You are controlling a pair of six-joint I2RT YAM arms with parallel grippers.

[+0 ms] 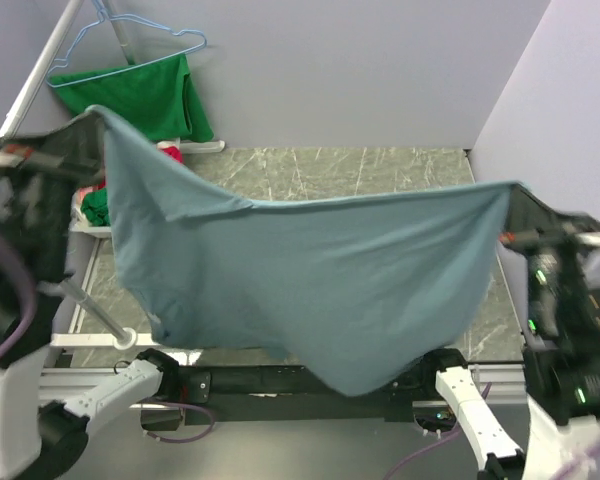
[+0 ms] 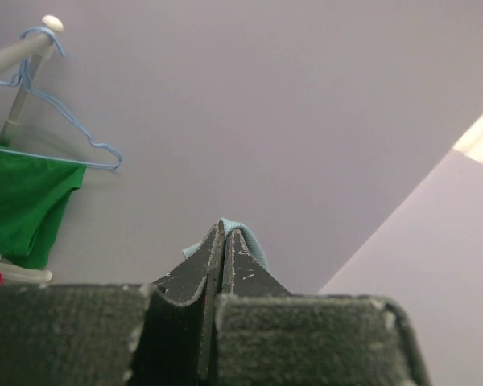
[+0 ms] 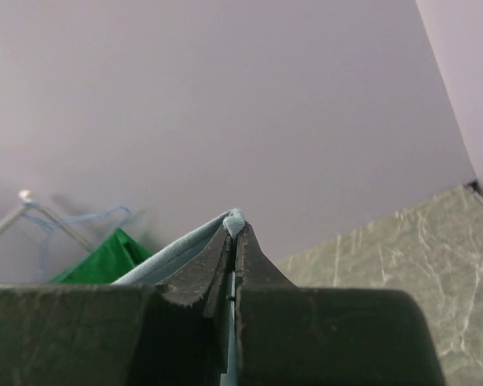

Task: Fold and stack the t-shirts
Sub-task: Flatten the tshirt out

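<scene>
Far left: a green shirt [image 1: 145, 95] is seen draped over a wire hanger [image 1: 130, 63] against the back wall. A scrap of red shirt [image 1: 170, 152] is noted just below it, mostly hidden behind the blue shirt [image 1: 310, 270].

Left end effector [image 2: 223, 235]: fingers are pressed together and clamped on one corner of the blue shirt. A small loop of blue cloth is seen curling over the fingertips in the left wrist view.

Centre: the blue shirt is held up off the bench [image 1: 380, 165], spread wide between the two arms. Its top edge is drawn taut from corner to corner, with a shallow dip near the left. The lower part is seen hanging loose in a rounded sag, covering the bench's near edge in the top view.

Right end effector [image 3: 234, 233]: fingers are closed on the opposite corner. A band of blue cloth is seen running away leftward from the tips.
</scene>
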